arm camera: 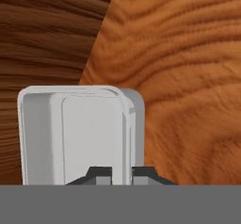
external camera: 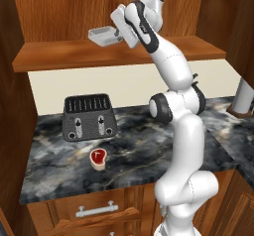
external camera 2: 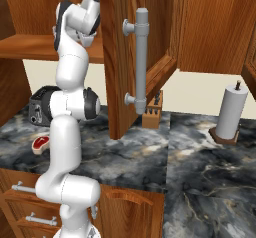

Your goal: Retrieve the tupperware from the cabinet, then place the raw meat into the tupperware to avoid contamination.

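Note:
The tupperware [external camera: 103,35] is a shallow whitish-grey container held level over the open cabinet's shelf [external camera: 64,55]; whether it touches the shelf I cannot tell. My gripper [external camera: 118,34] is shut on its right rim. In the hand view the tupperware [arm camera: 77,133] shows its open inside, and the gripper [arm camera: 121,173] pinches its near rim against wood. The raw meat [external camera: 98,157], a small red steak, lies on the dark marble counter in front of the toaster, far below the gripper. It also appears as the raw meat [external camera 2: 41,142] left of the arm. The cabinet door [external camera 2: 117,57] stands swung open.
A dark grey toaster [external camera: 89,116] stands on the counter [external camera: 144,150] under the shelf. The open door's silver bar handle [external camera 2: 141,57] juts out right of the arm. A knife block [external camera 2: 152,114] and a paper towel roll [external camera 2: 231,113] stand further right. Drawers [external camera: 96,210] run below the counter.

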You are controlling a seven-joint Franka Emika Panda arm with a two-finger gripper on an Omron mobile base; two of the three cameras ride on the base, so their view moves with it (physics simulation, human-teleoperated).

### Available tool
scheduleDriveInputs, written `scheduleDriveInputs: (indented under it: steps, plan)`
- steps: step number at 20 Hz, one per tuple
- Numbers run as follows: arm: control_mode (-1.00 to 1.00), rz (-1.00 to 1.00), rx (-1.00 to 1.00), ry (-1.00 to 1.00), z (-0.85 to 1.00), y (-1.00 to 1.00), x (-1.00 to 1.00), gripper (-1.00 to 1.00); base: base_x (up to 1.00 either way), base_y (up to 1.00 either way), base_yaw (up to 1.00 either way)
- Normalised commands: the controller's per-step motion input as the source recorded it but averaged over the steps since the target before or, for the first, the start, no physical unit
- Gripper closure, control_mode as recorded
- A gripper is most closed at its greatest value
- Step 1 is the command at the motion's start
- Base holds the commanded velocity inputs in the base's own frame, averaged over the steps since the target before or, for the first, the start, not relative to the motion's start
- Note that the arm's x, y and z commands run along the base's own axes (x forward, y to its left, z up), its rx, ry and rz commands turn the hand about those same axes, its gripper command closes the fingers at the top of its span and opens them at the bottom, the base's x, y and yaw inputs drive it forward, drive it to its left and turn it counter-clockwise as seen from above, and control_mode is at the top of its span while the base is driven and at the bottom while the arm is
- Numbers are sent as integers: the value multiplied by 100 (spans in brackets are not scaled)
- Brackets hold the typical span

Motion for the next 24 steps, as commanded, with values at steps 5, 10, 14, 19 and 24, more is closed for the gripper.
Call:
scheduleDriveInputs:
  steps: [5,10,14,19,24]
  plan:
    - [-100,-3,22,-2,-15,-5,11,100,0,0,0]
    - [-100,0,11,0,-10,-5,4,100,0,0,0]
    - [-100,0,0,0,0,0,-1,100,0,0,0]
    - [-100,0,0,-3,0,11,-11,100,0,0,0]
    - [-100,-2,0,-8,0,18,-28,100,0,0,0]
